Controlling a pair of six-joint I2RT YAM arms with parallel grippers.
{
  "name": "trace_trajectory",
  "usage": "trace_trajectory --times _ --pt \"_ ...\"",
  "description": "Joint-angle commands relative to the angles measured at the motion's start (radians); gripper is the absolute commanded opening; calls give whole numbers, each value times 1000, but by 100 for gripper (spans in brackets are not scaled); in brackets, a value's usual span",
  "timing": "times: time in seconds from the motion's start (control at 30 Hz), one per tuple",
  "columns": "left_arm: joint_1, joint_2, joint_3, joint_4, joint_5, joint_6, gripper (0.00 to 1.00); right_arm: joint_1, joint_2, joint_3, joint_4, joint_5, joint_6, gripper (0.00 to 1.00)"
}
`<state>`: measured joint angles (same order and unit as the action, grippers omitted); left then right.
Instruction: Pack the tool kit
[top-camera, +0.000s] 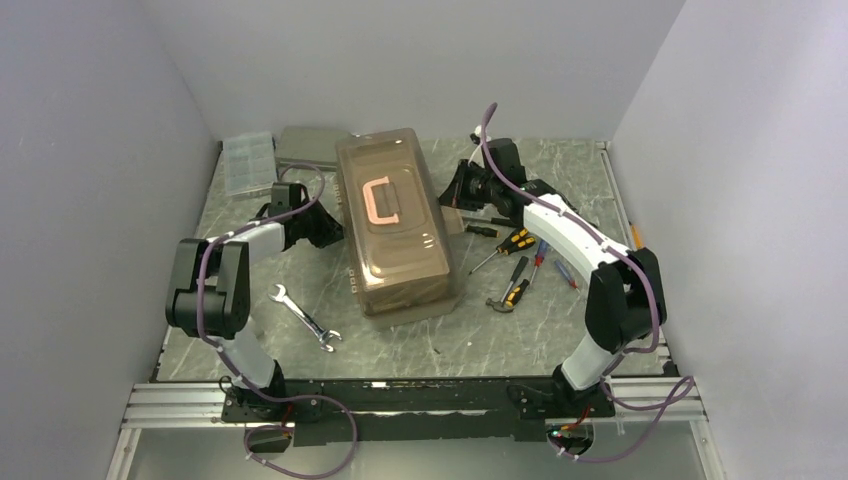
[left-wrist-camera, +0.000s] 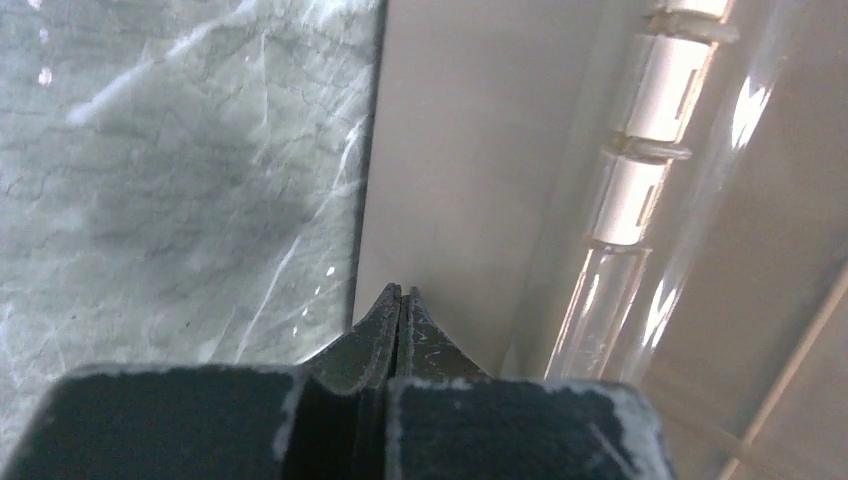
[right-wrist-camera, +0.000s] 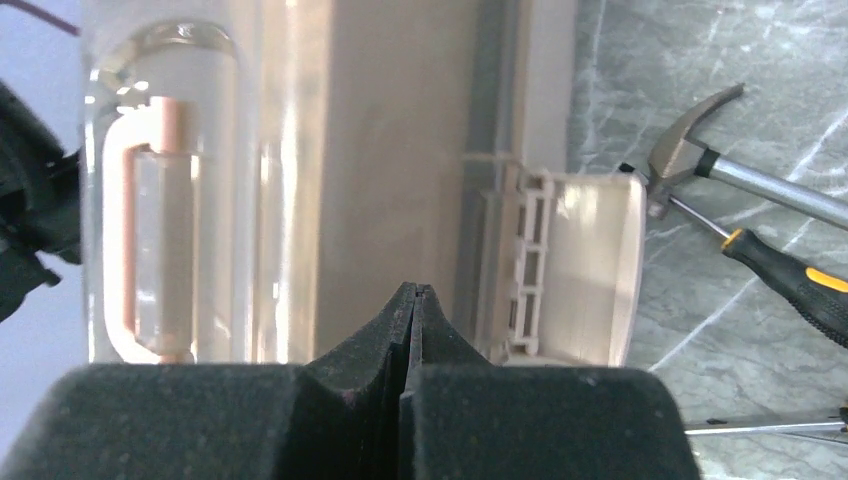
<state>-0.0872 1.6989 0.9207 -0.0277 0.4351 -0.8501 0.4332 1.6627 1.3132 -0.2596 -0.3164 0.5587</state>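
Observation:
The tan-brown toolbox (top-camera: 394, 228) stands closed in the middle of the table, its pink handle (top-camera: 380, 201) on the smoky lid. My left gripper (top-camera: 325, 226) is shut and empty, its tip against the box's left side wall (left-wrist-camera: 460, 170). My right gripper (top-camera: 452, 190) is shut and empty at the box's right side (right-wrist-camera: 400, 150), beside an open latch flap (right-wrist-camera: 580, 265). A steel wrench (top-camera: 304, 317) lies at front left. A hammer (top-camera: 510, 295) and black-orange screwdrivers (top-camera: 515, 240) lie right of the box; a hammer head (right-wrist-camera: 690, 150) and a screwdriver (right-wrist-camera: 790, 280) show in the right wrist view.
A clear compartmented organiser (top-camera: 248, 162) and a small flat grey case (top-camera: 310, 145) sit at the back left. White walls enclose the table on three sides. More screwdrivers (top-camera: 563, 268) lie under the right arm.

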Motion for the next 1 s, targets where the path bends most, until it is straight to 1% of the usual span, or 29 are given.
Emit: trace_trajectory --times 0.0,0.17,0.4,0.57,0.6,0.67,0.73,0.77,0.9,0.97 --pt "-59 13 69 78 73 5 0 82 -49 47 61 -127 58 0" --pt "-86 15 80 75 67 -3 0 108 -19 106 53 -144 71 0" --pt "-86 -48 65 40 52 18 0 111 -15 104 91 -165 102 0" --pt "-85 -72 75 29 66 21 0 132 9 152 88 -176 110 0" --pt "-82 -76 78 3 67 25 0 138 15 164 84 -173 109 0" --pt "-66 -83 62 9 94 21 0 149 26 181 81 -173 108 0" --pt "-41 -84 49 46 168 18 0 157 32 187 83 -172 111 0" --pt "-29 -84 52 34 184 26 0 161 34 190 87 -173 112 0" --pt "19 -107 45 -50 199 87 5 172 47 203 85 -174 114 0" --pt "39 -117 20 -39 230 96 12 175 52 203 92 -177 118 0"
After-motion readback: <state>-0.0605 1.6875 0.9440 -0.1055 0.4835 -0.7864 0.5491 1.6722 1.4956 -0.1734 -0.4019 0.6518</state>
